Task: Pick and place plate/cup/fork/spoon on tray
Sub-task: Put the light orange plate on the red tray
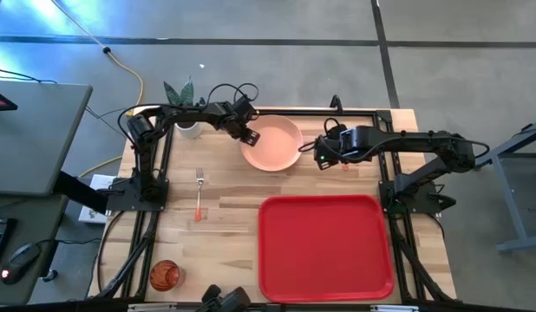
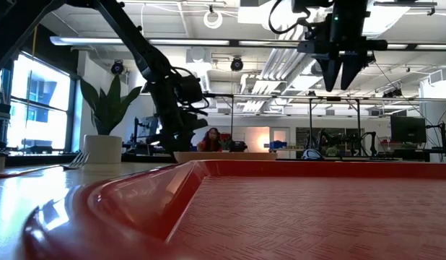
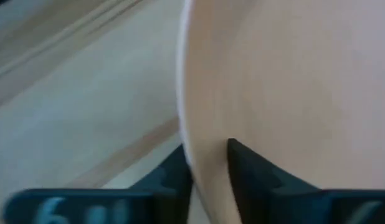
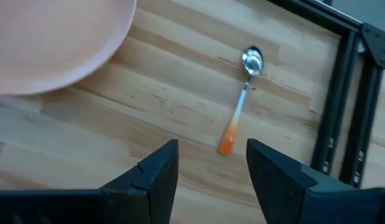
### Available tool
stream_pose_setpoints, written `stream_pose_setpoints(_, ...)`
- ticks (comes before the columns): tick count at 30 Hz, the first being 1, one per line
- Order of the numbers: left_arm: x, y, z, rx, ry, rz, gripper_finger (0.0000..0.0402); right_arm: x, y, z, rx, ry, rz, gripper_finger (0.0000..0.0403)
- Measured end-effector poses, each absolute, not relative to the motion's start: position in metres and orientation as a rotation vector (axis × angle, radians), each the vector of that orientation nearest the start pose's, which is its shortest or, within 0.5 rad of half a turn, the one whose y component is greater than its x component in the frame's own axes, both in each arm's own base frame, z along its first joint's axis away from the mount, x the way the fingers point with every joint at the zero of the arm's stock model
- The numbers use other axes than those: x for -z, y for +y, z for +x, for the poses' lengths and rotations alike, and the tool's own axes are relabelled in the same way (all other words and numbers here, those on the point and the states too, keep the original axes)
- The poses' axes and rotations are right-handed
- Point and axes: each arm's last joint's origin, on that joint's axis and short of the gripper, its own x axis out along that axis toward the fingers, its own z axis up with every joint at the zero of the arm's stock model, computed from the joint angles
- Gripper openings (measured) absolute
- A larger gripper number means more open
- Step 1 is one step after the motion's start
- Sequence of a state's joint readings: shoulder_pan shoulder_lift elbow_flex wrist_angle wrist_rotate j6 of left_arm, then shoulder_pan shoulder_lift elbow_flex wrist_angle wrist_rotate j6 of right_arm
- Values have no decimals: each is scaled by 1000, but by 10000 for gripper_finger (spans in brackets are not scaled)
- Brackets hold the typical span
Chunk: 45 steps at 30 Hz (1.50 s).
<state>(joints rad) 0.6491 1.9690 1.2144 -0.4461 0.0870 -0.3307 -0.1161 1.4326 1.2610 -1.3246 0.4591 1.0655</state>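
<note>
High view: I have the left tool [image 1: 249, 136] at the rim of the round salmon-pink plastic plate [image 1: 275, 146], just behind the flat red plastic tray [image 1: 325, 248].

Left wrist view: fingers close on the rim; next I lift.

Right wrist view: right tool [image 4: 211, 163] wide above the orange-handled silver spoon [image 4: 241, 109].

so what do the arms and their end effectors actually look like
Both arms are matte black, jointed tubular links with loose black cables looping near the wrists. Each end effector, left and right, has two dark wedge-shaped fingers tapering to blunt tips. Blurred pale markings show on the left one.
</note>
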Motion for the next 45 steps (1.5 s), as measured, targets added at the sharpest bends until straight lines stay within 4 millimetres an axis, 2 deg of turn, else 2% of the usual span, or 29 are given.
stream_pose_setpoints(4, -135, 227, 303, -602, 1021, -761, 13, -289, -40, 238, 1156, 1095, 557, 157)
stream_pose_setpoints(8, -138, 230, 303, -511, 987, -823, 15, -288, -40, 238, 1085, 1155, 542, 140)
stream_pose_setpoints(12, -157, 224, 308, -453, 943, -791, 6, -291, -37, 236, 1064, 1155, 546, 129)
stream_pose_setpoints(18, -188, 202, 326, -347, 817, -642, 5, -306, -36, 223, 1123, 1020, 505, 118)
stream_pose_setpoints(23, -208, 176, 350, -250, 664, -675, 5, -323, -37, 205, 1142, 908, 528, 110)
stream_pose_setpoints(27, -218, 144, 372, -170, 581, -709, 5, -336, -36, 189, 1149, 818, 553, 102)
stream_pose_setpoints(34, -211, 78, 397, -160, 598, -651, 5, -348, -36, 170, 1187, 719, 547, 89)
stream_pose_setpoints(40, -203, 50, 413, -139, 531, -668, 5, -346, -36, 173, 1178, 743, 536, 79)
stream_pose_setpoints(45, -180, 27, 424, -181, 535, -762, 5, -344, -34, 178, 1148, 764, 559, 74)
